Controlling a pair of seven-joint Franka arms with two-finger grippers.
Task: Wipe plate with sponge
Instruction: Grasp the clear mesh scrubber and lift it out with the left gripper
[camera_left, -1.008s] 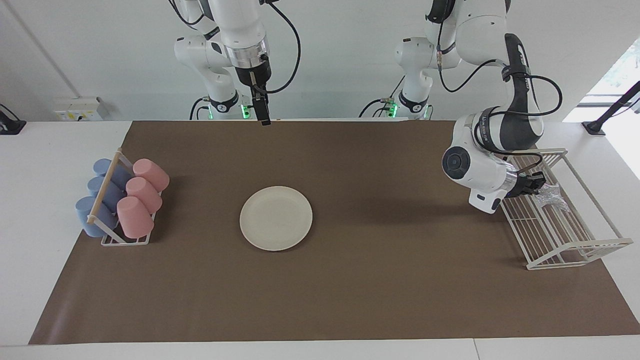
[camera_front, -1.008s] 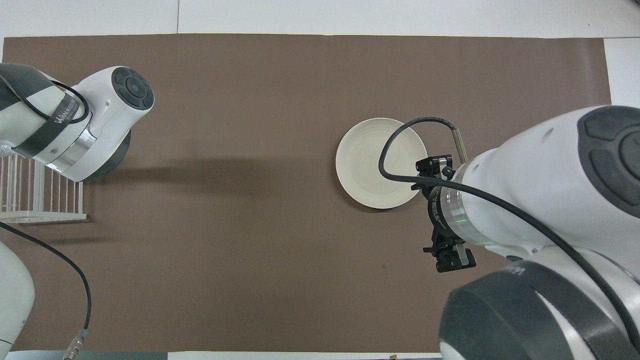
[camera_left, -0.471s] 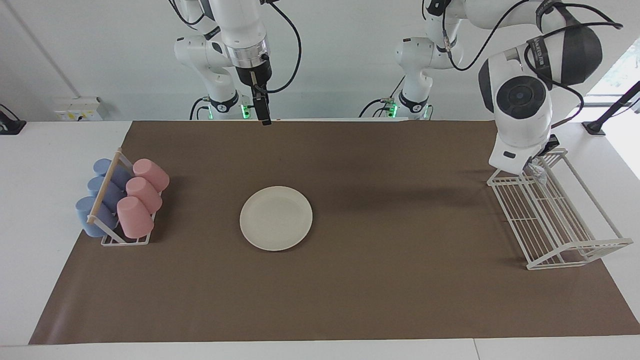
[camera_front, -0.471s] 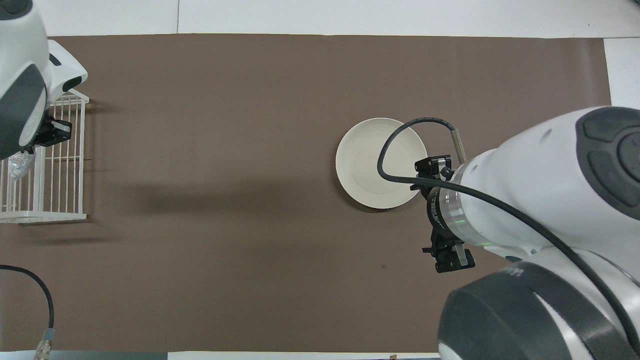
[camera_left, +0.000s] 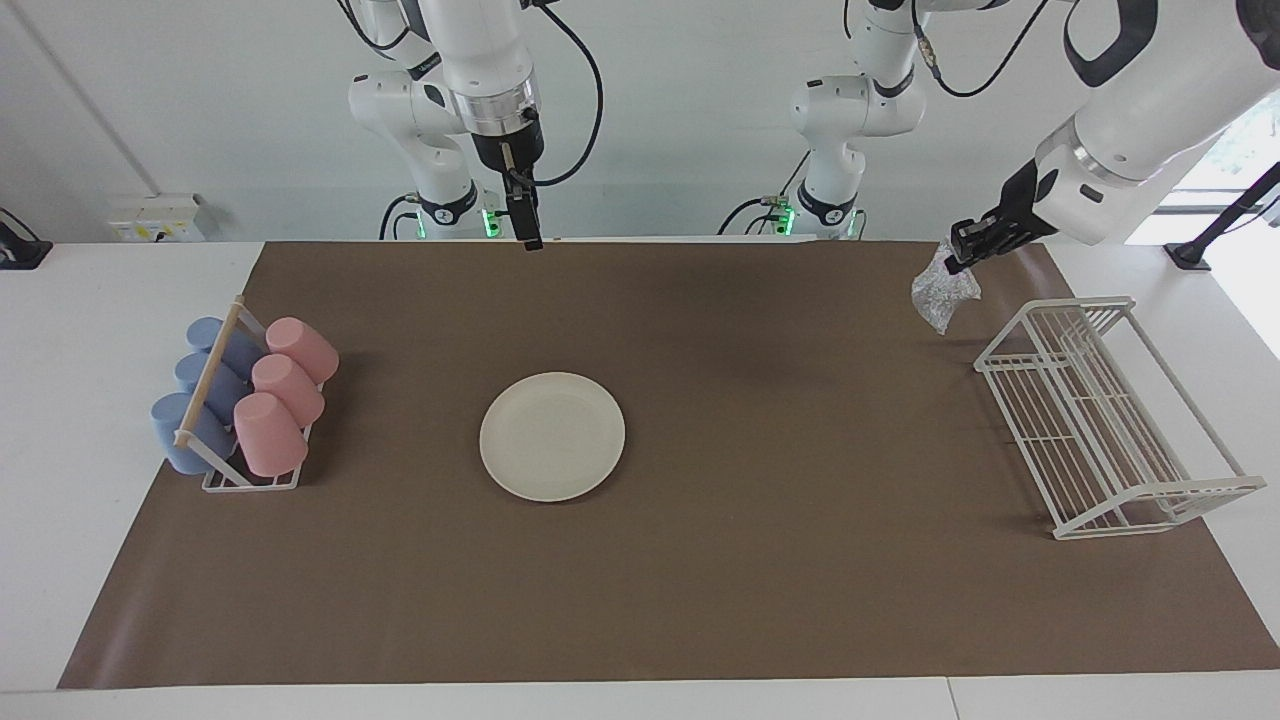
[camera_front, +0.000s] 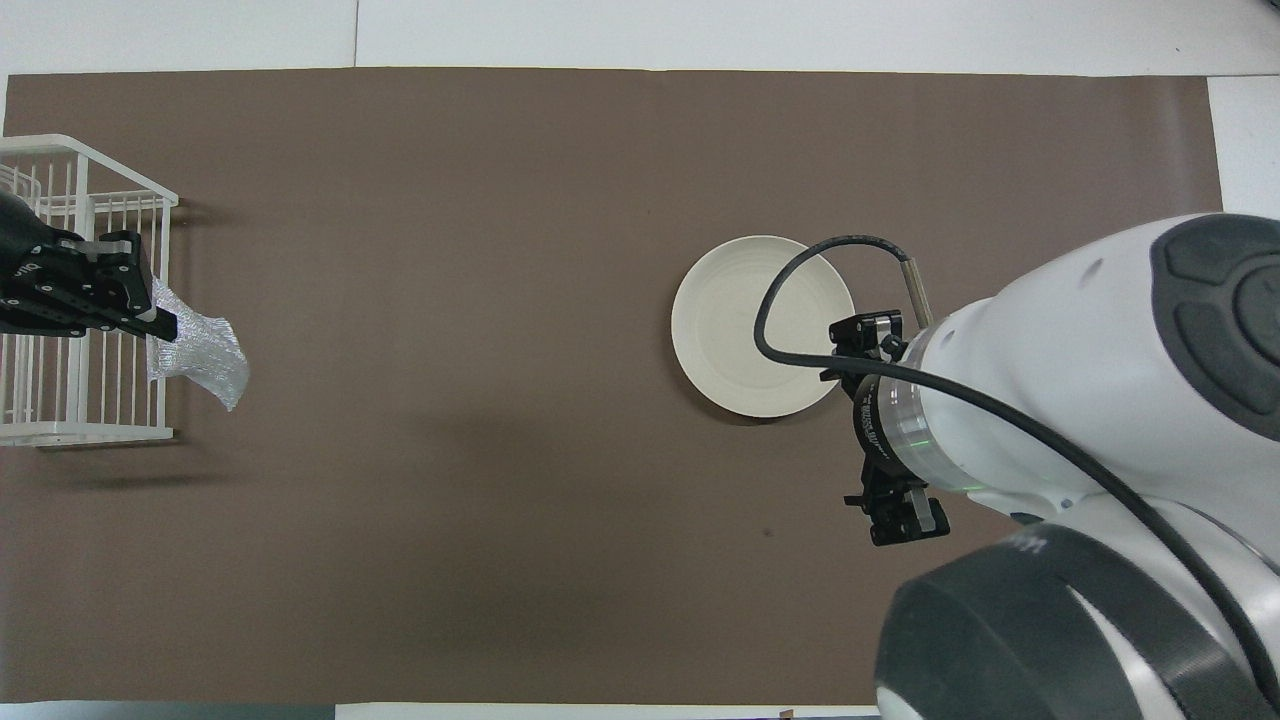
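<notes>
right now the left pincer (camera_left: 962, 252) is hanging in the air over the mat (camera_left: 760, 520), toward the left arm's end of the bench from the plate (camera_left: 552, 436), with its fingers closed on the middle of one end of the sponge (camera_left: 942, 290). the sponge is dangling loose below that pinch, touching nothing else, and it is sitting just beside the top edge of the rack (camera_left: 1105, 415). holding it by one end is probably letting most of the pad hang free so a broad face can meet the plate.

the plate is lying flat on the mat near the middle of the bench, well apart from the sponge, and nothing is resting on it. by the look of things no wiping is happening yet, so the carry toward the plate is the step in hand.

the right pincer (camera_left: 531, 240) is waiting with fingers open, pointing down over the mat's edge nearer to the robots than the plate. the cups (camera_left: 245, 395) are lying in their stand toward the right arm's end of the bench from the plate, out of the path.
</notes>
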